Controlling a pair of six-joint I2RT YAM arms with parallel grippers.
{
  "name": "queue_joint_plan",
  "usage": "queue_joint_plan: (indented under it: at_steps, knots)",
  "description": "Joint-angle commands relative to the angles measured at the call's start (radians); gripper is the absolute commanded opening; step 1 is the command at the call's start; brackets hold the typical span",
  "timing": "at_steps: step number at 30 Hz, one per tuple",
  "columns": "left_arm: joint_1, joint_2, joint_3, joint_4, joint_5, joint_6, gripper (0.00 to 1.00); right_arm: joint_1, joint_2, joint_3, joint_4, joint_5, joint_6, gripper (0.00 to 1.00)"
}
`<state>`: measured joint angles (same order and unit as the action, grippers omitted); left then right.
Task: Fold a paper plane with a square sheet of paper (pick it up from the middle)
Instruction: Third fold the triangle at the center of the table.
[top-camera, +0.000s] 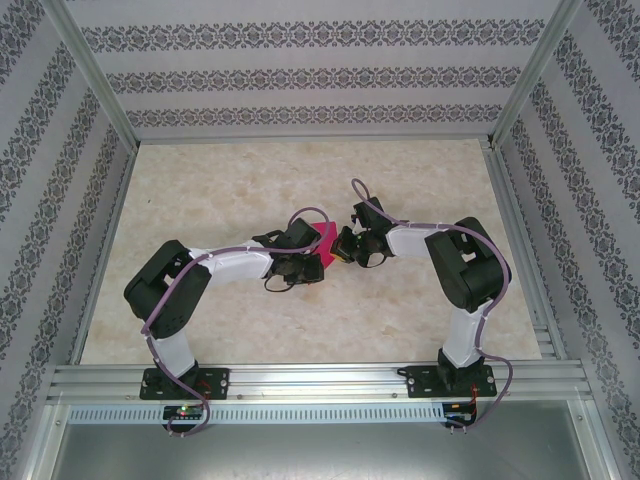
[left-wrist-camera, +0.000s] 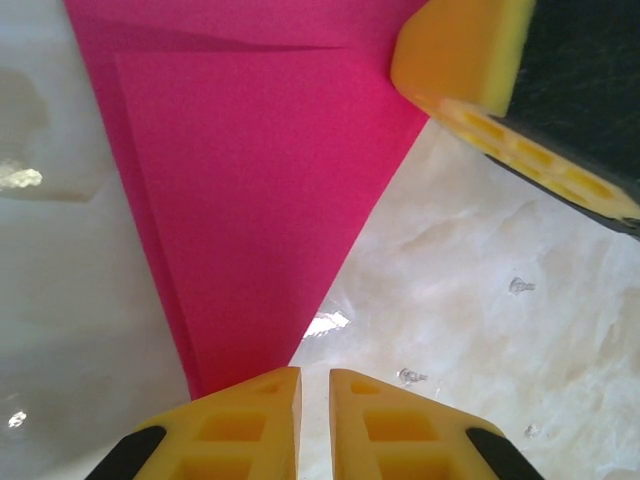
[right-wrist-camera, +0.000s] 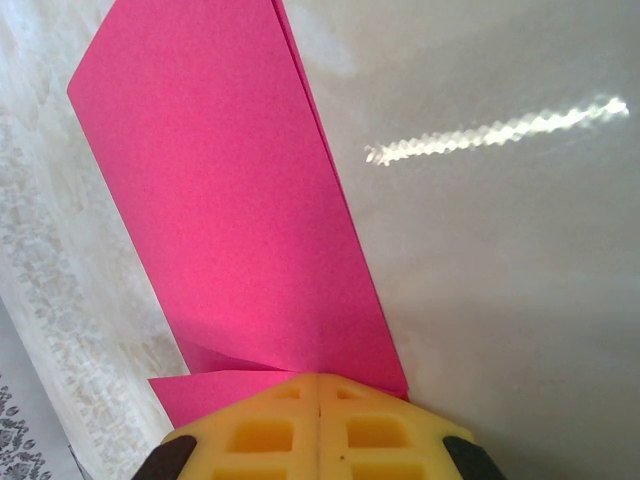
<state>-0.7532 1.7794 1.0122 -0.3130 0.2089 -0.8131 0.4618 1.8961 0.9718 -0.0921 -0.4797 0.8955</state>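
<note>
- In the top external view, the pink paper (top-camera: 323, 246) is lying between the two arms on the middle of the table (top-camera: 250, 330). It is no longer lying as a flat square, so some folds are already made. A finished dart is not showing yet, so the wing folds are probably still left.
- Both arms are bending inward, and the left gripper (top-camera: 304, 259) and right gripper (top-camera: 343, 248) are facing each other at the paper.
- In the left wrist view, the paper (left-wrist-camera: 260, 190) is narrowing to a point with a crease across it. The point is ending beside one finger of the left gripper (left-wrist-camera: 315, 420). The jaws are standing nearly together, and a slim gap is showing with no paper in it.
- In the right wrist view, the right gripper (right-wrist-camera: 320, 420) is pinching the layered paper (right-wrist-camera: 220, 200) at its near end, with its jaws pressed together.
</note>
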Motion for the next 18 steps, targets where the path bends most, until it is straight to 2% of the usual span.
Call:
queue_joint_plan:
  at_steps: [1, 18]
  knots:
    - [0.005, 0.003, -0.015, -0.030, -0.033, 0.020, 0.16, -0.014, 0.070, -0.013, -0.095, 0.099, -0.018, 0.02]
    - [0.023, 0.010, -0.039, -0.042, -0.076, 0.023, 0.13, -0.015, 0.084, -0.013, -0.108, 0.107, -0.032, 0.01]
